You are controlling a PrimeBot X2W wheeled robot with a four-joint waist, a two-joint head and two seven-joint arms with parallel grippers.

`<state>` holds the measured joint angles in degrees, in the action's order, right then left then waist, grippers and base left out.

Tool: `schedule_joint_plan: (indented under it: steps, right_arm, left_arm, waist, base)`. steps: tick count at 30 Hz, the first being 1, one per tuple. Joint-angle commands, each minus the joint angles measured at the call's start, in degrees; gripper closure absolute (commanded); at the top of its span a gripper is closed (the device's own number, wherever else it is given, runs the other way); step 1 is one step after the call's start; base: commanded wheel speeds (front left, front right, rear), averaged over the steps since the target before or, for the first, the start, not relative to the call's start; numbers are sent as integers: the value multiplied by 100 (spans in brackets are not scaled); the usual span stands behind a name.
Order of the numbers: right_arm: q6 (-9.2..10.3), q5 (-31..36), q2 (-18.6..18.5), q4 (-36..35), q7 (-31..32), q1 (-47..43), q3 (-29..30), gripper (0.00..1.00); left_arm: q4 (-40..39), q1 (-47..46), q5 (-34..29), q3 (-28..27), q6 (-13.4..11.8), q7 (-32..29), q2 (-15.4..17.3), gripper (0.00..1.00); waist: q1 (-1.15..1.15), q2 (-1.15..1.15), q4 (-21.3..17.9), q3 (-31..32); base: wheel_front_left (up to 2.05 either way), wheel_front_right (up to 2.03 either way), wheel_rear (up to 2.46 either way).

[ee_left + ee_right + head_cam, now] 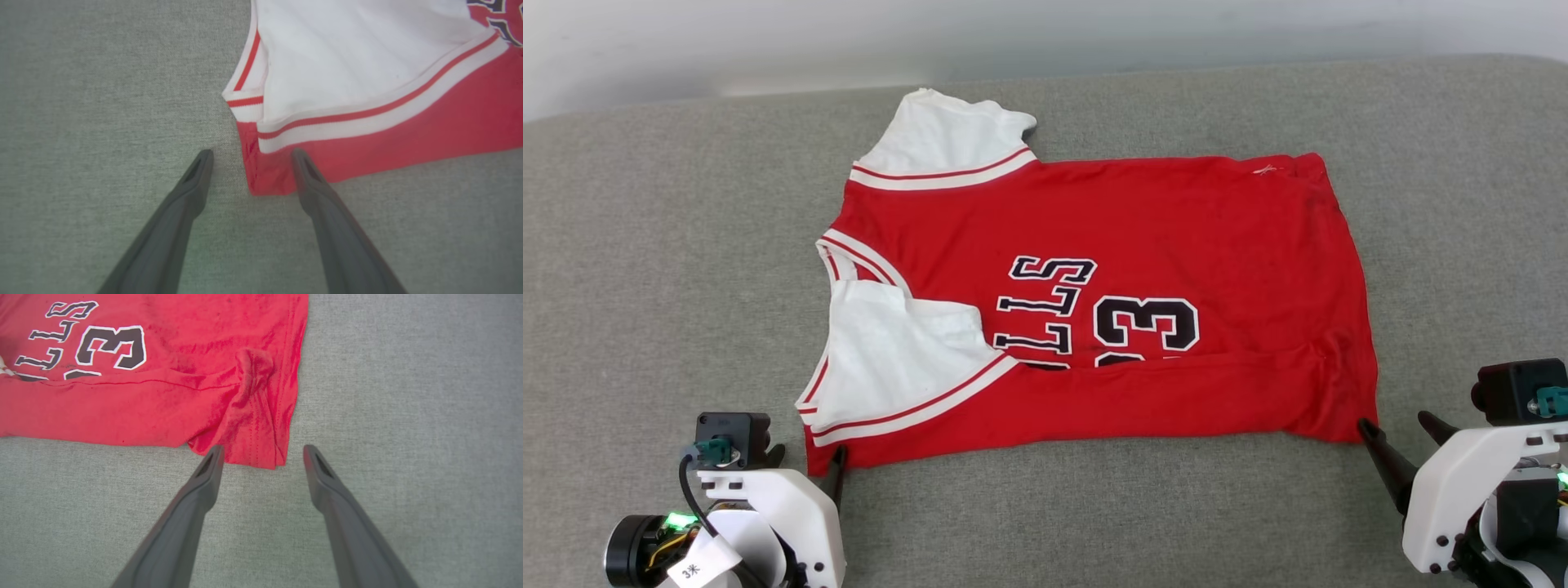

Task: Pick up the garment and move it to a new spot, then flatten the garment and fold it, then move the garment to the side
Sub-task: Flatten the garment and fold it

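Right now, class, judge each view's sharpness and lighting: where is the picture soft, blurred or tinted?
Head view: even, soft light, no hard shadows, the garment's lettering crisp. Left wrist view: softest, trim stripes blurred, a greenish cast on the grey surface near the left gripper. Right wrist view: sharper, hem stitching readable, the right gripper blurring toward the bottom edge.

head camera looks down over the whole shirt (1111, 269); each wrist camera sits close above one near corner.
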<state>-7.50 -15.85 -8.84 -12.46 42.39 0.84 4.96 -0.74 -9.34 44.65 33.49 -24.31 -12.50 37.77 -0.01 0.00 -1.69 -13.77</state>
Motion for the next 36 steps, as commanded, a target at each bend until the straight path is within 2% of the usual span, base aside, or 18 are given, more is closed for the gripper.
schedule_joint_plan:
  steps: [1, 8, 9, 10, 11, 12, 20, 25, 36]
  right_arm:
    - [2, -32, 53, -55, -9, -72, 7, 0]
    - [2, -48, 78, -179, -75, -26, -50, 0]
    - [2, -50, 66, -182, -95, -6, -54, 0]
    - [2, -44, 49, -187, -114, 13, -61, 0]
    - [2, -40, 29, -191, -122, 24, -60, 0]
    - [2, -29, 5, -187, -137, 23, -44, 0]
    - [2, 138, -207, -36, -73, 32, 2, 0]
    - [2, 406, -256, 95, -71, 88, 85, 0]
    - [2, 704, -194, 706, 172, 250, 152, 0]
  left_arm:
    - [44, 59, 23, -11, -14, 17, -8, 0]
    - [407, 91, 335, 173, 278, -305, -205, 0]
    - [472, 101, 402, 222, 341, -387, -241, 15]
    - [528, 106, 458, 249, 398, -435, -291, 57]
    - [575, 94, 523, 254, 457, -450, -341, 89]
    - [616, 76, 552, 264, 511, -443, -377, 100]
    - [498, -150, 347, 220, 657, -24, -387, 100]
    - [64, -299, 108, 133, 557, 272, -304, 100]
    - [-871, -351, -174, 163, 413, 349, -133, 100]
  waist:
    - [1, 0, -32, -54]
    - [1, 0, -111, -254]
    - [1, 0, -116, -273]
    - [1, 0, -118, -286]
    - [1, 0, -112, -289]
    - [1, 0, -95, -278]
    - [1, 0, 146, -16]
    - [1, 0, 350, 77]
    - [1, 0, 618, -101]
  base:
    - [0, 0, 0]
    - [0, 0, 0]
    - [0, 0, 0]
    - [0, 0, 0]
    - [0, 0, 0]
    - [0, 0, 0]
    - [0, 0, 0]
    - [0, 0, 0]
    - [0, 0, 0]
